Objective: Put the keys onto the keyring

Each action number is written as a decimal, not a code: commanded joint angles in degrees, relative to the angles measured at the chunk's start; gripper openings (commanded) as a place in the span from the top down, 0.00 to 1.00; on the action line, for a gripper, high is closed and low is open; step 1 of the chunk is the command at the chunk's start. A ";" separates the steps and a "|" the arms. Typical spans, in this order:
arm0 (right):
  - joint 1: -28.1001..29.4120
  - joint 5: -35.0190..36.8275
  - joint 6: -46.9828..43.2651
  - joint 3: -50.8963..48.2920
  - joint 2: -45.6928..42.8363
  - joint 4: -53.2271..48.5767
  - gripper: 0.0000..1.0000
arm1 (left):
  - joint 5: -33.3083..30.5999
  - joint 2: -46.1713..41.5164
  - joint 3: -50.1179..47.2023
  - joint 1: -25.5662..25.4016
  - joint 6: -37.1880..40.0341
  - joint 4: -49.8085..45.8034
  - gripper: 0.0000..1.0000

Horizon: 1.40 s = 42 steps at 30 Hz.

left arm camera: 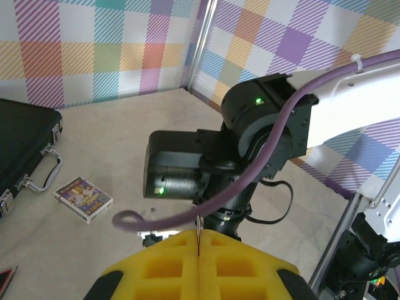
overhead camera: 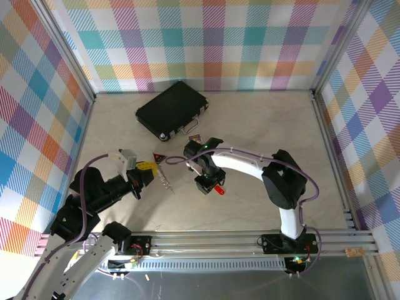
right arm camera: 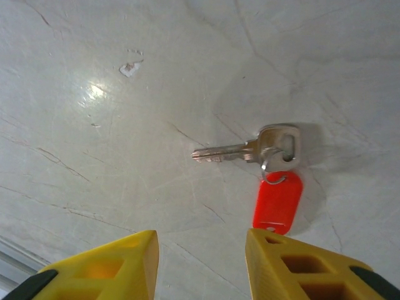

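Your right pincer (right arm camera: 200, 240) hangs over the desk (right arm camera: 94, 162) with its yellow fingers apart. Just beyond the tips the key (right arm camera: 250, 150) lies flat, its long axis across the wrist view, blade pointing left and head right, and the red tag (right arm camera: 278, 203) linked to the head runs lengthwise down toward the right-hand finger. Your left pincer (left arm camera: 198, 236) is pressed together on the keyring (overhead camera: 166, 180), seen edge-on from above as a thin beaded line, left of the key and apart from it.
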 commanded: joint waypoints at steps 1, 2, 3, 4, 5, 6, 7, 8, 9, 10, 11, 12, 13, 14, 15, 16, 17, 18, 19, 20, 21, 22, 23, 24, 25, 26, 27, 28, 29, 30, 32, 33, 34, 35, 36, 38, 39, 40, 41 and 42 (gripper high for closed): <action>0.42 3.49 -0.86 2.03 1.76 -3.05 0.59 | -0.08 -1.02 0.84 0.53 0.67 0.19 1.00; 0.43 4.29 -0.79 2.13 2.27 -3.22 0.60 | -0.08 -1.02 0.68 0.52 0.67 0.22 1.00; 0.51 5.13 -0.86 2.21 2.67 -3.32 0.61 | -0.04 -0.93 0.59 0.52 0.69 0.38 1.00; 0.52 5.76 -0.75 2.32 3.01 -3.12 0.61 | -0.08 -0.91 0.59 0.52 0.58 0.47 1.00; 0.47 6.19 -0.78 2.46 3.29 -2.98 0.62 | -0.04 -0.85 0.57 0.56 0.58 0.63 1.00; 0.47 6.58 -0.68 2.72 3.64 -2.88 0.63 | 0.00 -0.75 0.54 0.53 0.59 0.66 1.00; 0.49 7.10 -0.73 3.03 4.12 -2.79 0.64 | -0.08 -0.66 0.62 0.52 0.65 0.73 1.00; 0.47 7.36 -0.89 3.17 4.56 -2.72 0.64 | -0.08 -0.58 0.63 0.52 0.69 0.72 1.00; 0.49 7.66 -1.17 3.42 4.96 -2.62 0.65 | -0.08 -0.51 0.62 0.52 0.67 0.74 1.00; 0.50 7.90 -1.38 3.53 5.40 -2.42 0.66 | -0.04 -0.50 0.66 0.52 0.71 0.73 1.00; 0.47 8.11 -1.64 3.74 5.75 -2.31 0.66 | -0.06 -0.49 0.65 0.54 0.71 0.75 1.00; 0.47 8.29 -1.78 3.95 6.15 -2.19 0.67 | -0.08 -0.49 0.65 0.52 0.67 0.67 1.00; 0.51 8.39 -1.96 4.06 6.51 -2.04 0.68 | -0.16 -0.49 0.66 0.52 0.75 0.53 1.00; 0.43 8.63 -2.07 4.11 6.79 -1.92 0.68 | -0.17 -0.48 0.65 0.52 0.75 0.43 1.00; 0.49 8.81 -2.22 4.15 7.10 -1.83 0.69 | -0.25 -0.45 0.63 0.52 0.80 0.41 1.00; 0.46 8.98 -2.30 4.18 7.51 -1.74 0.69 | -0.34 -0.49 0.61 0.52 0.88 0.35 1.00; 0.50 9.14 -2.40 4.14 7.68 -1.65 0.70 | -0.34 -0.47 0.65 0.52 0.90 0.39 1.00; 0.43 9.26 -2.52 4.11 7.81 -1.50 0.70 | -0.34 -0.49 0.58 0.52 0.85 0.45 1.00; 0.47 9.35 -2.49 4.22 7.89 -1.35 0.70 | -0.34 -0.44 0.53 0.52 0.84 0.49 1.00; 0.43 9.44 -2.58 4.25 7.90 -1.17 0.71 | -0.29 -0.49 0.58 0.52 0.86 0.53 1.00; 0.43 9.53 -2.58 4.32 7.98 -1.04 0.71 | -0.26 -0.43 0.43 0.52 0.88 0.43 1.00; 0.45 9.53 -2.58 4.30 8.05 -0.95 0.72 | -0.34 -0.49 0.38 0.55 0.94 0.49 1.00; 0.45 9.60 -2.71 4.24 8.30 -0.86 0.72 | -0.34 -0.54 0.37 0.52 0.93 0.42 1.00; 0.43 9.62 -2.75 4.28 8.54 -0.86 0.73 | -0.43 -0.58 0.36 0.52 0.93 0.40 1.00; 0.43 9.62 -2.84 4.21 8.66 -0.77 0.74 | -0.50 -0.66 0.39 0.52 1.01 0.31 1.00; 0.44 9.70 -2.93 4.18 8.90 -0.68 0.75 | -0.48 -0.65 0.52 0.53 1.19 0.13 1.00; 0.44 9.80 -3.06 4.16 9.04 -0.57 0.76 | -0.61 -0.67 0.66 0.53 1.27 -0.03 1.00; 0.35 9.80 -3.10 4.16 9.09 -0.44 0.77 | -0.63 -0.65 0.74 0.52 1.28 -0.09 1.00; 0.27 9.80 -3.04 4.18 9.04 -0.26 0.77 | -0.60 -0.66 0.72 0.52 1.29 -0.16 1.00; 0.18 9.87 -3.19 4.19 9.04 -0.16 0.78 | -0.59 -0.65 0.72 0.52 1.28 -0.14 1.00; 0.09 10.21 -3.28 4.27 9.10 -0.20 0.80 | -0.58 -0.67 0.68 0.52 1.31 -0.23 1.00; 0.06 10.24 -3.28 4.24 9.08 -0.24 0.82 | -0.70 -0.63 0.66 0.52 1.37 -0.26 1.00; 0.01 10.24 -3.19 4.30 9.01 -0.35 0.83 | -0.70 -0.64 0.57 0.54 1.37 -0.30 1.00; -0.01 10.30 -3.19 4.24 8.96 -0.33 0.84 | -0.62 -0.67 0.58 0.57 1.37 -0.13 1.00; -0.01 10.38 -3.20 4.26 8.83 -0.31 0.85 | -0.61 -0.60 0.45 0.52 1.30 0.11 1.00; -0.10 10.75 -3.15 4.16 8.86 -0.42 0.86 | -0.52 -0.54 0.28 0.52 1.33 0.35 1.00; -0.18 11.02 -3.27 4.02 8.86 -0.42 0.87 | -0.43 -0.48 0.27 0.52 1.32 0.39 1.00; -0.27 11.20 -3.28 3.94 8.78 -0.45 0.88 | -0.35 -0.49 0.23 0.52 1.20 0.53 1.00; -0.27 11.28 -3.28 3.92 8.62 -0.42 0.89 | -0.35 -0.49 0.23 0.52 1.24 0.49 1.00; -0.33 11.38 -3.27 3.89 8.53 -0.50 0.90 | -0.39 -0.45 0.22 0.52 1.29 0.52 1.00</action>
